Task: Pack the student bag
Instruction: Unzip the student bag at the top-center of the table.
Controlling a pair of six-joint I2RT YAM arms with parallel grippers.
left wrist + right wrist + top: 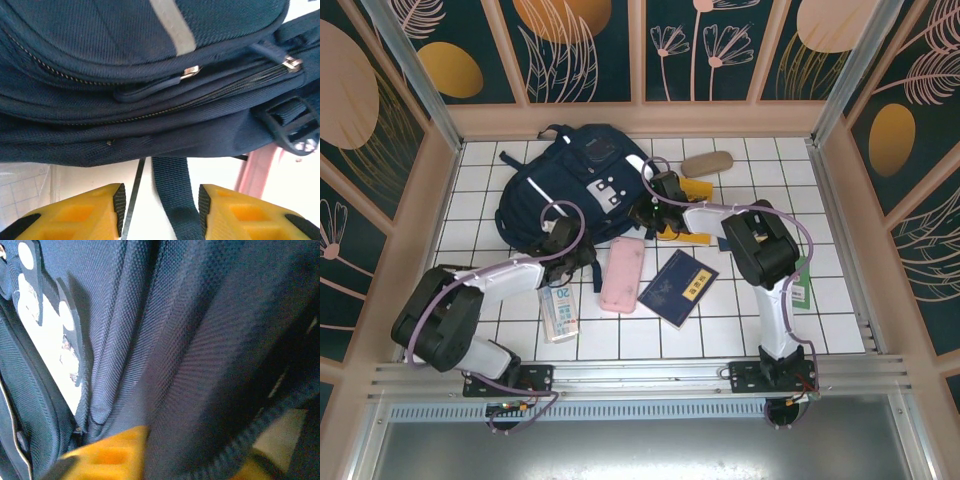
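The large navy-blue fabric backpack was laid toward the far left of the white tiled table. The right gripper was clenched on its fabric (at the right edge). The left gripper was held parted, with a dark strap between its fingers.

Right hand mostly hidden under blurred student bag fabric; bag edges cropped.

White tiled floor enclosed by dark floral wall panels.
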